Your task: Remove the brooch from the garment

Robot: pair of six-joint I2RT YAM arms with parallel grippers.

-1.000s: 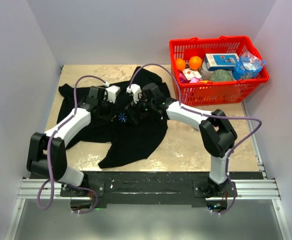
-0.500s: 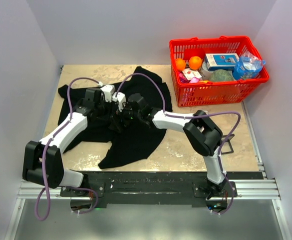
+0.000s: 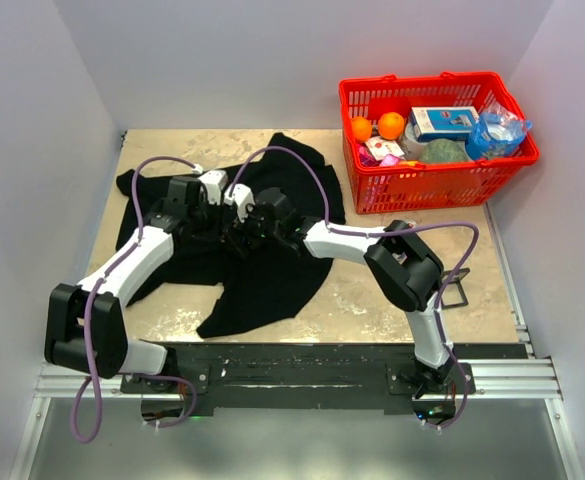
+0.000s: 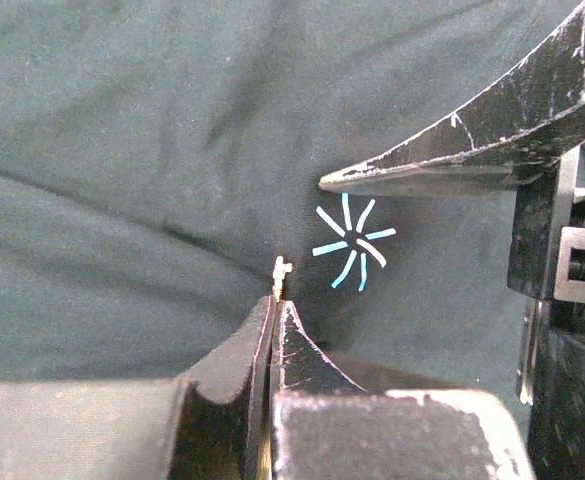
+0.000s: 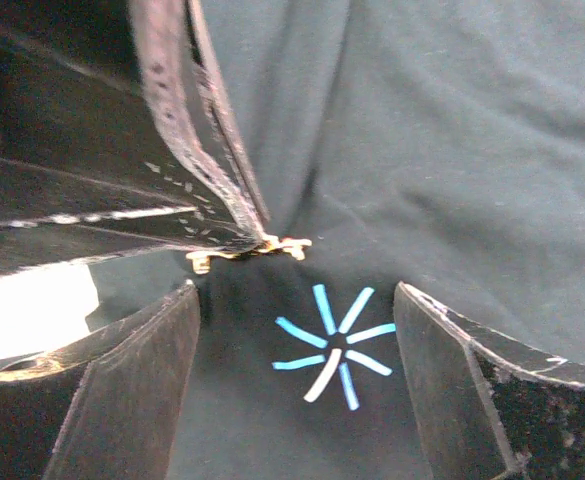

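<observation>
**On the shirt (image 3: 272, 285), the brooch (image 5: 334, 345) is at the tips of our left gripper**

Left of the printed star, our left gripper (image 4: 275, 308) has its fingers pressed together, with a small gold brooch (image 4: 283, 268) nipped at the tips. We take this gold piece for the brooch itself. It lies just beside the star, on its left, and in the right wrist view its length runs crosswise. The star itself is a small print of blue and white spokes lying flat on the black cloth, with no long axis of its own. From above we cannot see it, because both wrists hang over it.

Around the print, our right gripper (image 5: 297, 295) has its fingers apart, one on each side of the star and neither touching it. The left arm is the nearer one, with the brooch at its fingertips. The left fingers crowd in just above the star, so we judge a clash of tips to be the main risk in closing.

Far to the right of the brooch, a red basket (image 3: 422, 188) of groceries stands on the table (image 3: 372, 295), out of the way.
</observation>
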